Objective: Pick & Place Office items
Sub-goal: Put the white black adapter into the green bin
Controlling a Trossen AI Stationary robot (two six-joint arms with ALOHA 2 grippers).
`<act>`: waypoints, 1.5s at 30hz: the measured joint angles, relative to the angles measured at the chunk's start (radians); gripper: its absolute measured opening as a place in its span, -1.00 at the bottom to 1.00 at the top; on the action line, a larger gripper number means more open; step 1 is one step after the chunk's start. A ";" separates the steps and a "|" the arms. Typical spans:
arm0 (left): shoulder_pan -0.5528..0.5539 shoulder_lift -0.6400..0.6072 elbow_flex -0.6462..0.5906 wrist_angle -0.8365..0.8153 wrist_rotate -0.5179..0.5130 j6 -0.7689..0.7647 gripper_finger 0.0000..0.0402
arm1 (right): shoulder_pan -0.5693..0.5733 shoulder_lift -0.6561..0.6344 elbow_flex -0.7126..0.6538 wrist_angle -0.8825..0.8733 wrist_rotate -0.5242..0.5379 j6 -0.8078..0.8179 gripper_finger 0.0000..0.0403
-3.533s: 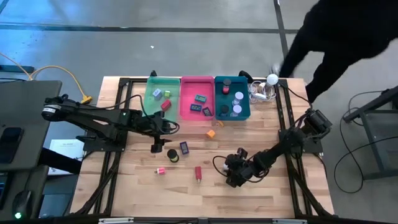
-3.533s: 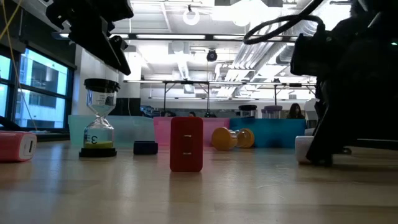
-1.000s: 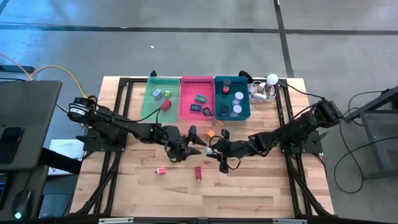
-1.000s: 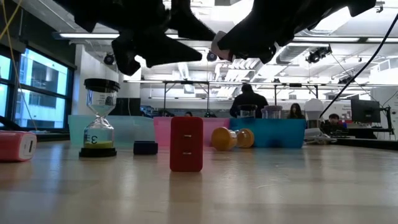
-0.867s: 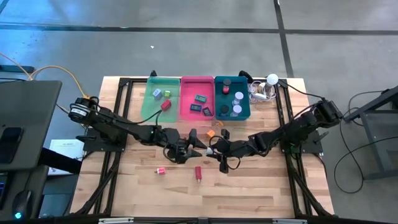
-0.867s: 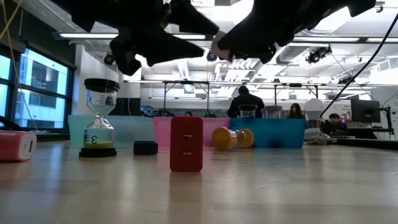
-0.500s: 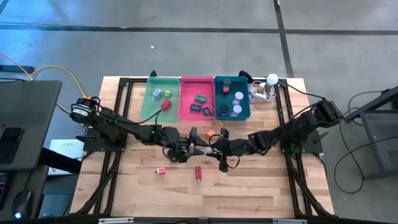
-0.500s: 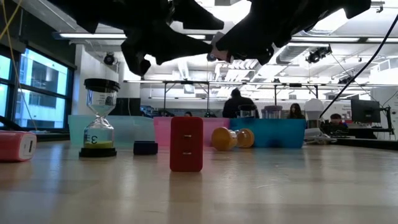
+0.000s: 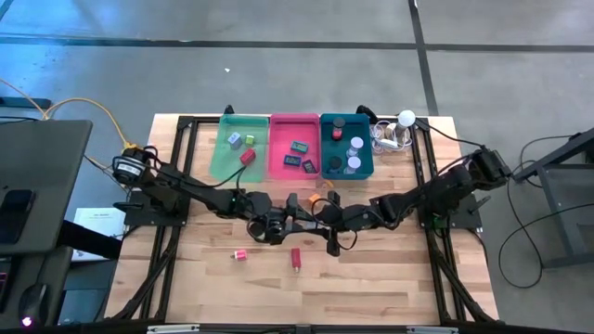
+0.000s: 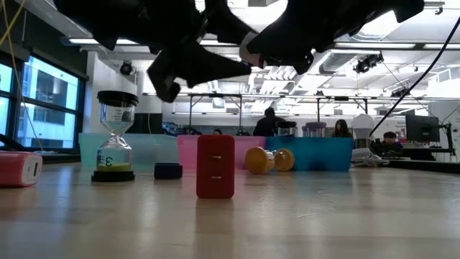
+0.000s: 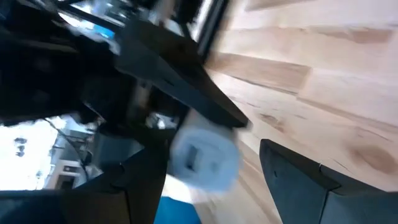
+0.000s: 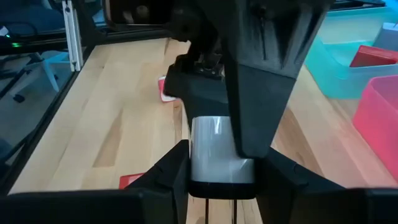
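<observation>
My right gripper hangs above the middle of the table, shut on a pale, near-white block. My left gripper faces it from the table's left, open. Its two fingers stand on either side of the same block, and I cannot tell whether they touch it. On the table lie a red block, a small pink item and an orange item. An hourglass and a dark blue item stand below the left arm. My right gripper pinches the pale block by its two opposite sides between its two fingers. The fingers come level from the table's right side. The block is lifted clear of the table, high up in the low view.
Along the far edge stand a green tray, a pink tray and a teal tray, each holding small items. A white ball with cables sits at the far right corner. People show in the room beyond.
My left gripper has moved toward the table's right, closing the distance to my right gripper, so that its fingers now flank the held block. My right gripper has closed on the block and lifted it off the table.
</observation>
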 joint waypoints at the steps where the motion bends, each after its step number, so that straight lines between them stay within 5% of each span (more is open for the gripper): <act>1: 0.000 0.004 0.000 0.018 0.000 0.000 0.23 | -0.004 0.001 0.000 0.001 -0.008 0.000 -0.39; 34: 0.000 0.004 0.000 0.059 0.030 0.029 0.22 | -0.005 0.002 0.000 0.014 -0.036 -0.004 -0.38; 45: 0.000 0.024 0.000 0.062 0.031 0.011 -0.19 | -0.005 0.002 0.000 0.008 -0.038 -0.004 -0.37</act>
